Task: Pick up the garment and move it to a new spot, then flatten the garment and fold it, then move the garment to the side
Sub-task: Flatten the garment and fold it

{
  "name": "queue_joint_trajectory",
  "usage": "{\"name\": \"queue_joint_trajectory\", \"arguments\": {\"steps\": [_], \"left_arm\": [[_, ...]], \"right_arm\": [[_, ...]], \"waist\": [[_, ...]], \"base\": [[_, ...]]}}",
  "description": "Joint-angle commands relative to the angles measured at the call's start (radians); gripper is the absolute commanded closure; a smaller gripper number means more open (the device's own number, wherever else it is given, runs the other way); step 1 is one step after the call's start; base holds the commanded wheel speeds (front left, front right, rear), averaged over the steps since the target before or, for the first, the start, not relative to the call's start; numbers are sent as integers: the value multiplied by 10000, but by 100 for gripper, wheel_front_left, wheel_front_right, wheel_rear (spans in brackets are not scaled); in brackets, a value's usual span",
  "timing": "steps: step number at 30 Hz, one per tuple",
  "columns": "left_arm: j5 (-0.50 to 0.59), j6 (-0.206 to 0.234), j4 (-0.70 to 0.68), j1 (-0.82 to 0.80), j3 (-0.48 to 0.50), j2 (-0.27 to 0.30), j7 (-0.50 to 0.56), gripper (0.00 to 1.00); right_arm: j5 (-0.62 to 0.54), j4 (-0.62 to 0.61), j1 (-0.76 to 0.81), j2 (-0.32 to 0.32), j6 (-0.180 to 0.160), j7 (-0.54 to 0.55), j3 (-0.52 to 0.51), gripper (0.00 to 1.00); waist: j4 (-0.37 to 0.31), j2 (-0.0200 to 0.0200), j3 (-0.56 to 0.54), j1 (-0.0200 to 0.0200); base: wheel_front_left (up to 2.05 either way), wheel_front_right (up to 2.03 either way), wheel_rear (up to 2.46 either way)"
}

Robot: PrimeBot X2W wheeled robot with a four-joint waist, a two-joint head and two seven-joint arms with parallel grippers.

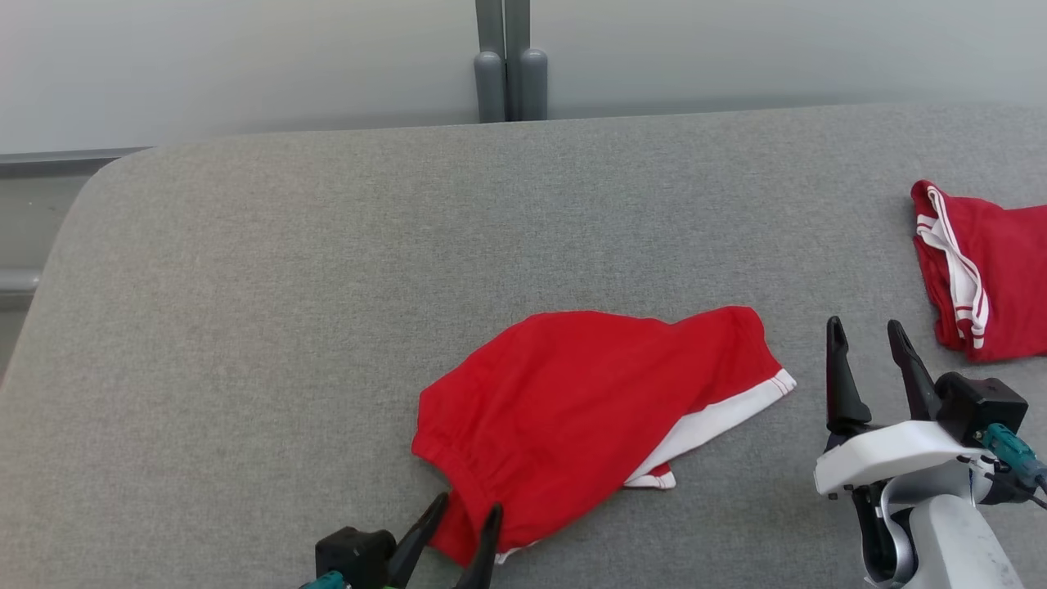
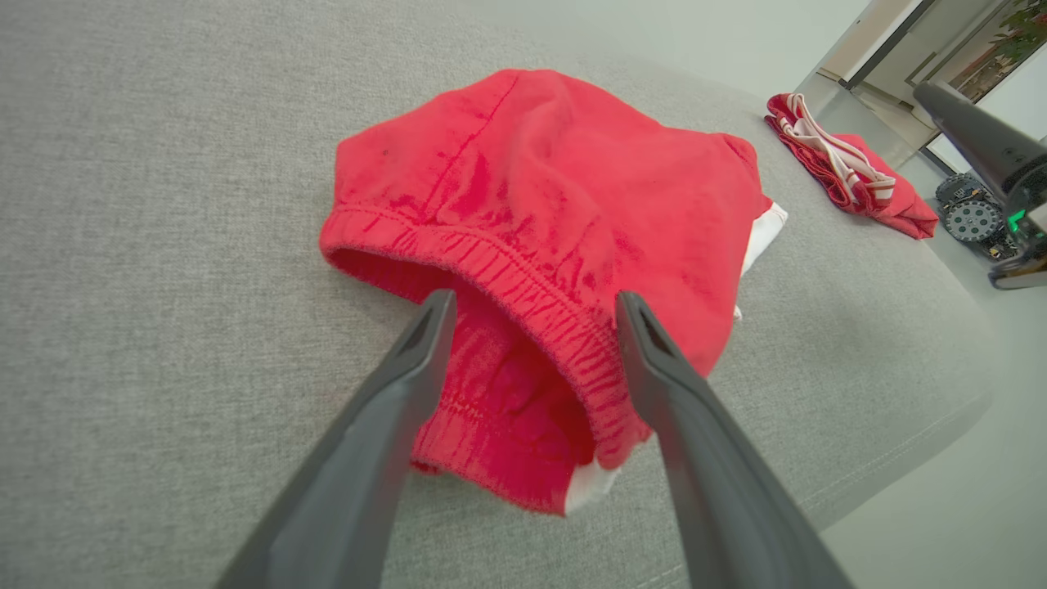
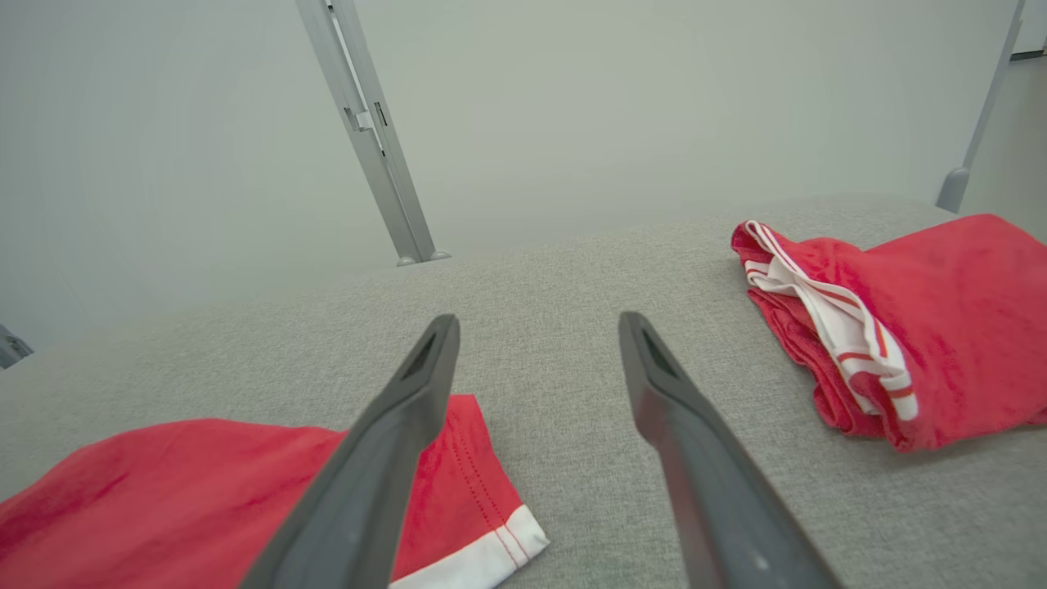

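Observation:
The garment (image 1: 589, 409) is a pair of red shorts with white side stripes, lying crumpled on the grey padded table (image 1: 286, 286) near its front edge. Its elastic waistband (image 2: 523, 286) faces my left gripper (image 1: 468, 511), which stands open with its fingertips over the waistband end, holding nothing. My right gripper (image 1: 865, 335) is open and empty, just right of the shorts' leg hem (image 3: 483, 556). In the right wrist view its fingers (image 3: 425, 384) hover above the table beside that hem.
A second red garment with white stripes (image 1: 981, 270) lies folded at the table's right edge, also seen in the right wrist view (image 3: 900, 327). A grey post (image 1: 509, 61) stands behind the table's far edge. The table's left half is bare grey fabric.

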Motion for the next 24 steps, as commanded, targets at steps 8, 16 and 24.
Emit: {"name": "queue_joint_trajectory", "arguments": {"steps": [8, 16, 24], "left_arm": [[-697, -39, -504, 221, 31, 102, 734, 61], [-927, -43, 94, -638, 458, -98, 337, 100], [-848, -120, 1078, -2137, 1142, 307, -118, 100]], "right_arm": [[242, -763, 425, 9, -1, -26, 36, 0], [380, -991, 428, 13, -1, -27, 25, 0], [419, -1176, 412, 11, -1, -27, 76, 0]], "waist": [[-408, 0, 96, 0], [-723, 0, 213, 0], [-1003, 0, 417, 0]], "base": [[0, 0, 0], [0, 0, 0], [0, 0, 0]]}}
